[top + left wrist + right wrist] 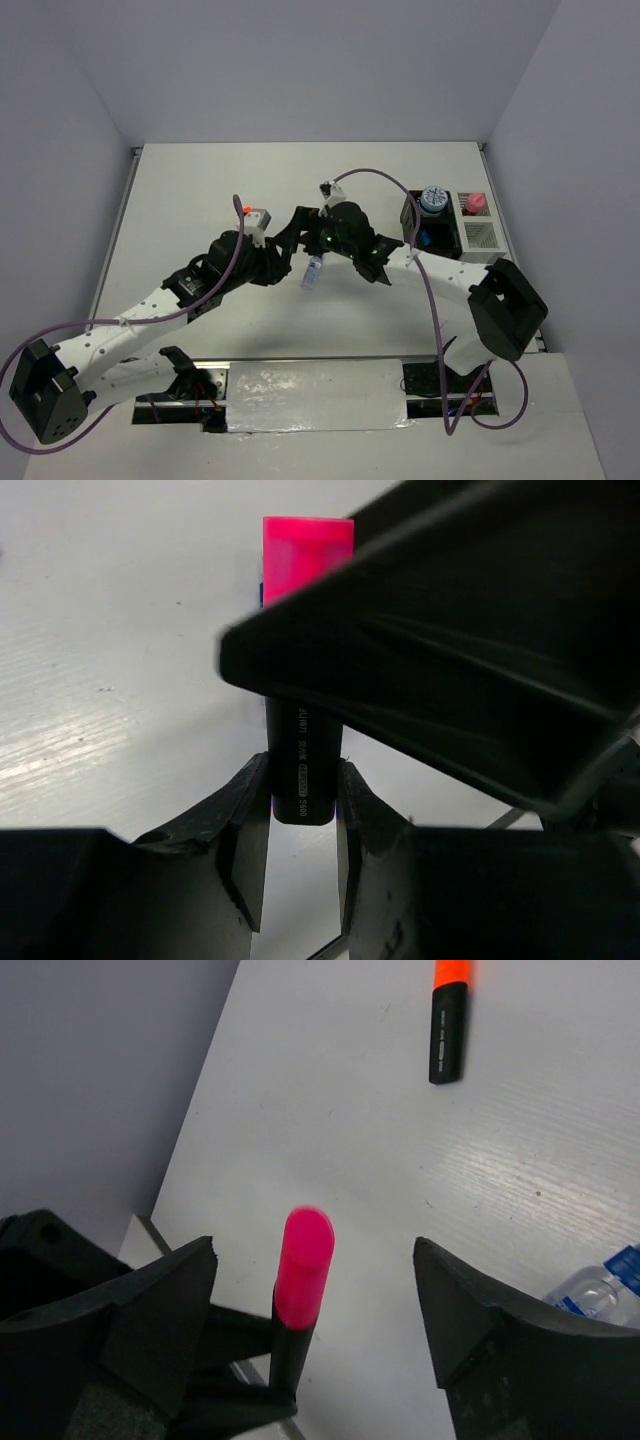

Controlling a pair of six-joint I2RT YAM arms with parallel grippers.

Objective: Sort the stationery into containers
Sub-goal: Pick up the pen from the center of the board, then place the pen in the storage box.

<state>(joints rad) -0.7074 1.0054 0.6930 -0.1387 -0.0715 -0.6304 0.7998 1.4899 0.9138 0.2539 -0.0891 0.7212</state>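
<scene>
Pink marker [304, 745] x1 in left tool [303, 785]; orange marker [449, 1035] x1.

Bright, even overhead light, soft shadows.
Glare streaks the table [70, 750] left of the pink-capped marker [303, 770]; its cap tip is smeared in the right wrist view.

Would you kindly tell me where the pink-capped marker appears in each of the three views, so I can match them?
Top external: cannot be made out; hidden where the arms meet.
Left wrist: pink-capped marker at centre, clamped in the left gripper.
Right wrist: low centre, cap pointing up.
Shared landmark: the white table.
</scene>
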